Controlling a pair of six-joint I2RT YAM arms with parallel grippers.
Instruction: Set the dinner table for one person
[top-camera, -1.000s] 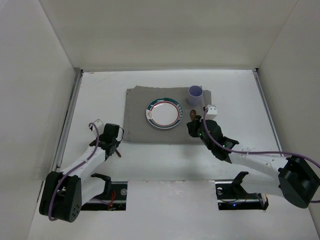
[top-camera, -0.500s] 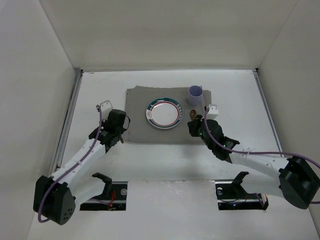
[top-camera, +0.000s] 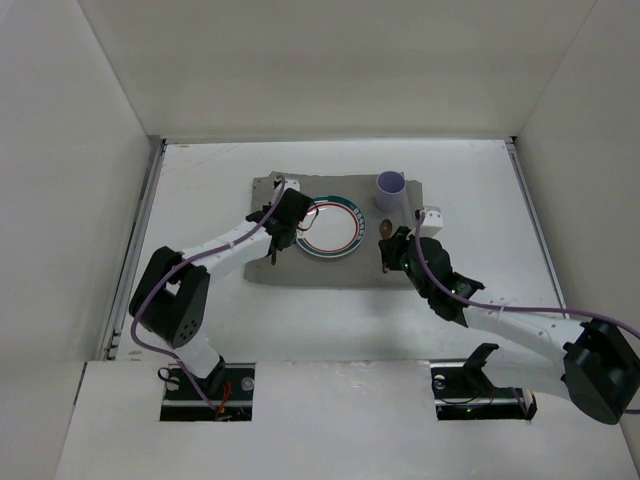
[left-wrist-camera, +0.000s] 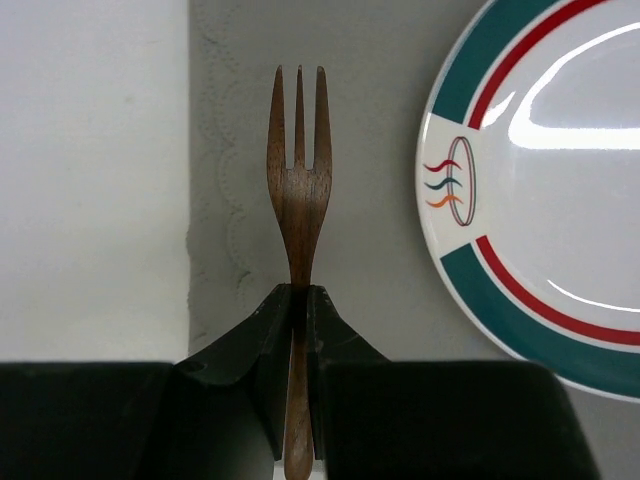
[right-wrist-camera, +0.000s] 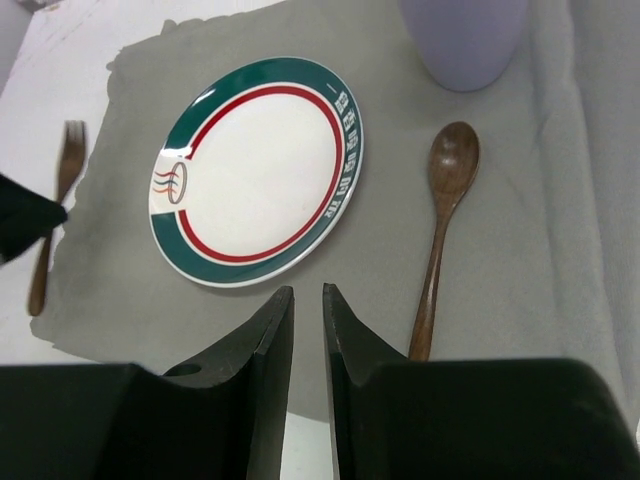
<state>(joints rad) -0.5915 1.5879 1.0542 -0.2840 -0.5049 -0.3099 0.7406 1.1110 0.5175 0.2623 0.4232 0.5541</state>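
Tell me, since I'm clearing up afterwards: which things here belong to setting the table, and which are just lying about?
Part of the job: plate, wooden fork held in the left gripper, wooden spoon, lavender cup, grey mat, dinner table.

Lying about: nothing that I can see.

Left end effector pinched closed, arm stretched forward; right end effector hovering, jaws slightly apart.

The dinner table I work at is a large, flat, matte white rectangle, lying level and filling the middle of the overhead view, from just above centre down to the lower third. Along its left and right edges run metal rails, slanting inward toward the top of the frame.
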